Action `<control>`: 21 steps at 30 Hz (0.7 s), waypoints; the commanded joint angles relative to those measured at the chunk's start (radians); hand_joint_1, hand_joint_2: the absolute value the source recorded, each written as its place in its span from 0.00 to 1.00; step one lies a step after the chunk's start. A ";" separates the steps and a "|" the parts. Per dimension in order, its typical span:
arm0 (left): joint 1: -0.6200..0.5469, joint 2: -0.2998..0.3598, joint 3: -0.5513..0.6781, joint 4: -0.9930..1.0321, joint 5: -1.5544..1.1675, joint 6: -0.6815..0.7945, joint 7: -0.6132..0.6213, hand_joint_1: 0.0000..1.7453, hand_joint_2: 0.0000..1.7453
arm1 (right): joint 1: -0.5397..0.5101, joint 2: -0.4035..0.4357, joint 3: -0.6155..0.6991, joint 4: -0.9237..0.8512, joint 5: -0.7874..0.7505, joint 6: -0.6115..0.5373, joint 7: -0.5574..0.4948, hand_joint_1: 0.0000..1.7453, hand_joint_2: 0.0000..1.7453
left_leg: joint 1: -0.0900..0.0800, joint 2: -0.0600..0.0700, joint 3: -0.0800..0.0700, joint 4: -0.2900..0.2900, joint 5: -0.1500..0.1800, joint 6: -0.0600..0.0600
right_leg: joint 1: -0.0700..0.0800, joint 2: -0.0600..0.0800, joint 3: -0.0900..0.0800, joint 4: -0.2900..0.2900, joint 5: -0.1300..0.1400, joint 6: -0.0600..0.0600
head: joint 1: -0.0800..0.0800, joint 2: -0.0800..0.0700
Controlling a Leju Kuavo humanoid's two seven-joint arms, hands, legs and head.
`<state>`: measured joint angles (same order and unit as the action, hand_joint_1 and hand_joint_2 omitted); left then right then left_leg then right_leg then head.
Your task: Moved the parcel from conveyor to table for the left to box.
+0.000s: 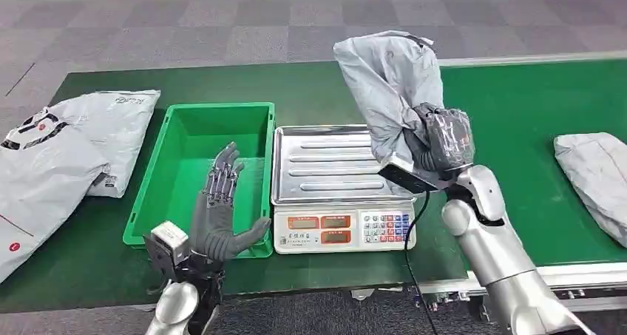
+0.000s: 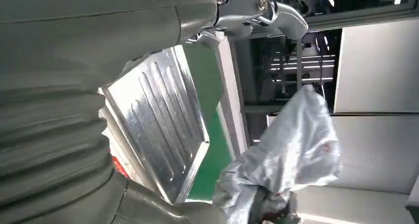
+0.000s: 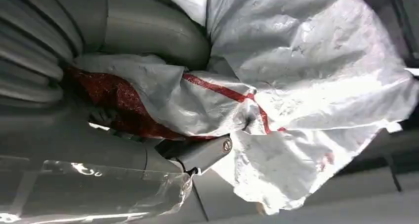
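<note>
Gripping the grey parcel, right hand lifts it above the scale, fingers mostly hidden by plastic. Left hand spread, empty, over the bin's front edge.

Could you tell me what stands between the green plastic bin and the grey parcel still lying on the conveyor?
In the head view, the steel-topped weighing scale stands between the green plastic bin and the grey conveyor parcel, then bare green belt.
</note>
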<state>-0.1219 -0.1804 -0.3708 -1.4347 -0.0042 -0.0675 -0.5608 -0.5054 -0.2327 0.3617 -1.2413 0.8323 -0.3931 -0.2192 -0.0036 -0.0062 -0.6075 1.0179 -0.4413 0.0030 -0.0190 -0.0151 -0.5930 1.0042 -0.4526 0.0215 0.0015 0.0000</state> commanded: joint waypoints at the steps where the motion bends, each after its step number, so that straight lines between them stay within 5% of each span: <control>1: -0.009 0.039 -0.010 0.062 0.004 0.004 0.004 0.00 1.00 | -0.198 -0.067 0.213 0.370 -0.130 0.404 0.144 1.00 1.00 | 0.001 0.005 0.004 -0.002 0.000 -0.001 | 0.001 0.005 0.003 -0.003 0.002 -0.001 | 0.000 0.000; 11: -0.048 0.043 -0.035 0.099 0.015 -0.005 0.012 0.00 1.00 | -0.125 -0.113 0.275 0.239 -0.451 0.602 -0.066 1.00 1.00 | 0.002 0.001 0.005 -0.003 0.000 -0.001 | 0.002 0.002 0.004 -0.004 0.000 -0.002 | 0.000 0.000; 21: -0.049 0.046 -0.040 0.097 0.023 -0.002 0.010 0.00 1.00 | -0.117 -0.093 0.296 0.220 -0.488 0.556 -0.098 1.00 1.00 | 0.001 0.003 0.003 -0.002 0.000 -0.002 | 0.001 0.003 0.001 -0.002 0.001 -0.002 | 0.000 0.000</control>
<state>-0.1327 -0.1713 -0.3750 -1.3912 0.0168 -0.0710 -0.5528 -0.6044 -0.3178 0.5650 -1.0338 0.3510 0.1667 -0.3151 -0.0032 -0.0049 -0.6073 1.0178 -0.4417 0.0023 -0.0185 -0.0137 -0.5943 1.0041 -0.4527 0.0212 0.0015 0.0000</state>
